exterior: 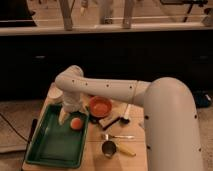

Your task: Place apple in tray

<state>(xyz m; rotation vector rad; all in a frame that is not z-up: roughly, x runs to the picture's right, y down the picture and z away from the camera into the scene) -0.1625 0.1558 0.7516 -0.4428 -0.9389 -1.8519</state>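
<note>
An orange-red apple (76,123) lies inside the green tray (50,150), near its far right corner. My gripper (68,111) hangs at the end of the white arm, over the tray's far edge, just up and left of the apple. It does not touch the apple.
The tray sits on the left of a small wooden table (135,162). An orange bowl (100,106), a black-handled utensil (112,121), a metal spoon (118,136), a metal cup (108,148) and a yellow item (126,150) lie to the right. A white cup (55,94) stands at the far left.
</note>
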